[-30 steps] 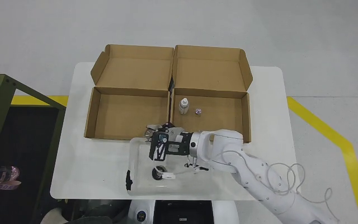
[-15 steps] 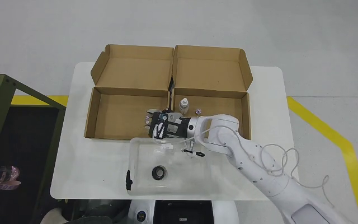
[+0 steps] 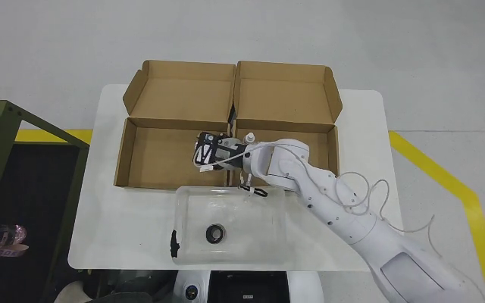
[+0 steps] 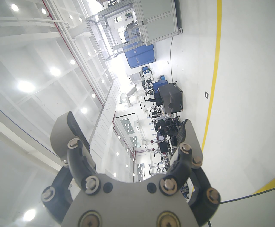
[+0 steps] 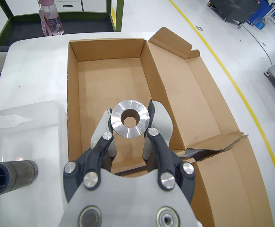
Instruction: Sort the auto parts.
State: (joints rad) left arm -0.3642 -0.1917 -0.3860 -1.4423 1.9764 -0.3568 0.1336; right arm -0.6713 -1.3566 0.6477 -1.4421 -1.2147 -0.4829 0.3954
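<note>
Right gripper [image 5: 130,110]: clamped on the ring, one finger on each side of its rim.
Ring [image 5: 116,121]: bright metal, flat, with a round hole in the middle. It is held flat face up over the floor of the left box, toward that box's right end.
Left gripper [image 4: 127,123]: fingers spread wide with nothing between them, pointing roughly level across the hall.
Left box [image 3: 155,155]: brown cardboard on the far half of the table, its lid folded back on the far side. The floor in view is bare cardboard.
Right box [image 3: 303,151]: same make, touching the left box side by side, lid also folded back.
White bottle [image 3: 248,139]: stands in the right box at its far-left corner, just beside the arm.
Bin [image 3: 258,227]: clear plastic, near side of the table, just near of both boxes.
Black part [image 3: 217,232]: ring-shaped from above, lying in the bin left of its middle.
Table [image 3: 356,121]: white with rounded corners, carrying the boxes and the bin.
Pink bottle [image 5: 50,19]: stands on a dark surface off the table's left side.
</note>
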